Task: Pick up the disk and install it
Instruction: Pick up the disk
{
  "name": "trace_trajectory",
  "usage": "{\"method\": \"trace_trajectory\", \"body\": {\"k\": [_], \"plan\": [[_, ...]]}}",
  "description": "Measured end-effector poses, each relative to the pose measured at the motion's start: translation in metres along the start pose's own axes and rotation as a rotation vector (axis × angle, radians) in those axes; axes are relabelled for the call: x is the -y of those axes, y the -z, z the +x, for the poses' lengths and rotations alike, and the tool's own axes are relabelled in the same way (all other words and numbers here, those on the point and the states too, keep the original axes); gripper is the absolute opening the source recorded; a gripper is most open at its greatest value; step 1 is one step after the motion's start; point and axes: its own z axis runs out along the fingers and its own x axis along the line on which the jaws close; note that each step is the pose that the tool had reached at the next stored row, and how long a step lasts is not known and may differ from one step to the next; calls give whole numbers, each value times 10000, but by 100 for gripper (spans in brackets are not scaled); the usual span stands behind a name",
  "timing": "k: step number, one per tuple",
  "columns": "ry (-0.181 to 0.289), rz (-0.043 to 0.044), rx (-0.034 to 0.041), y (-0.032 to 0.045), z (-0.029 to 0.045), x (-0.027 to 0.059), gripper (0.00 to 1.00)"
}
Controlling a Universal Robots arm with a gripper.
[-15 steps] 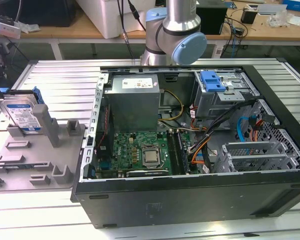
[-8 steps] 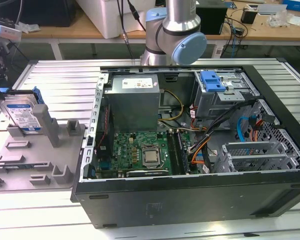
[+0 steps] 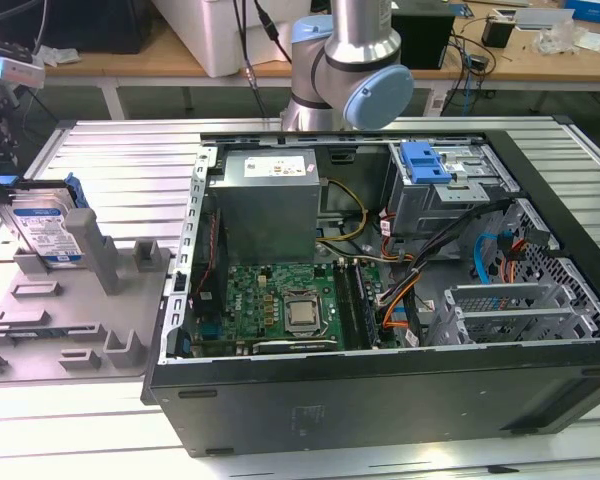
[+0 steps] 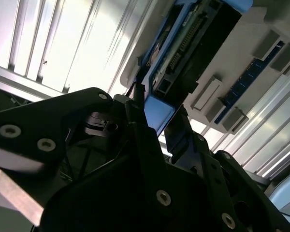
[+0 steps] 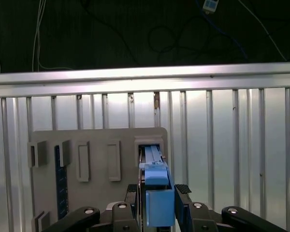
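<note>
The disk (image 3: 46, 228) stands on edge in a slot of the grey holder plate (image 3: 80, 320) at the exterior view's left, its white-and-blue label facing out and its blue rail frame along the edges. My gripper (image 3: 25, 186) sits over its top edge. In the first wrist view the blue rail end (image 5: 157, 203) lies between the two dark fingers (image 5: 183, 189), which press on both sides of it, and the gripper (image 5: 157, 191) is shut on it. The second wrist view shows the same grip (image 4: 157, 115) from the side, with the disk (image 4: 183, 43) reaching down into the holder.
The open computer case (image 3: 380, 400) lies at the exterior view's right, with a grey power-supply box (image 3: 270, 200), a motherboard (image 3: 280, 300) and a metal drive cage topped by a blue bracket (image 3: 425, 163). The holder plate (image 5: 96, 140) has several other slots and raised blocks. Ribbed metal tabletop (image 5: 232, 145) surrounds it.
</note>
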Motion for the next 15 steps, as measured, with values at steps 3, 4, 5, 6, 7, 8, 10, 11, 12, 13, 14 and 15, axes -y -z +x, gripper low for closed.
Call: {"method": "trace_trajectory", "body": {"k": [3,4,5,6,7,8,10,11,12,13,14,15], "plan": [[0,1,0,-26,-1,-5,44],[0,0,0,-35,-1,-7,44],[0,0,0,-42,-1,-9,44],[0,0,0,-53,-1,-11,44],[0,1,0,-62,-2,-13,44],[0,0,0,-72,-2,-15,44],[0,0,-1,-92,-2,-19,44],[0,0,0,-104,-3,-21,44],[0,0,0,-112,-3,-22,44],[0,0,-1,-119,-3,-23,44],[-1,0,0,-131,-4,-25,44],[0,-1,-1,-136,-4,-25,44]]}}
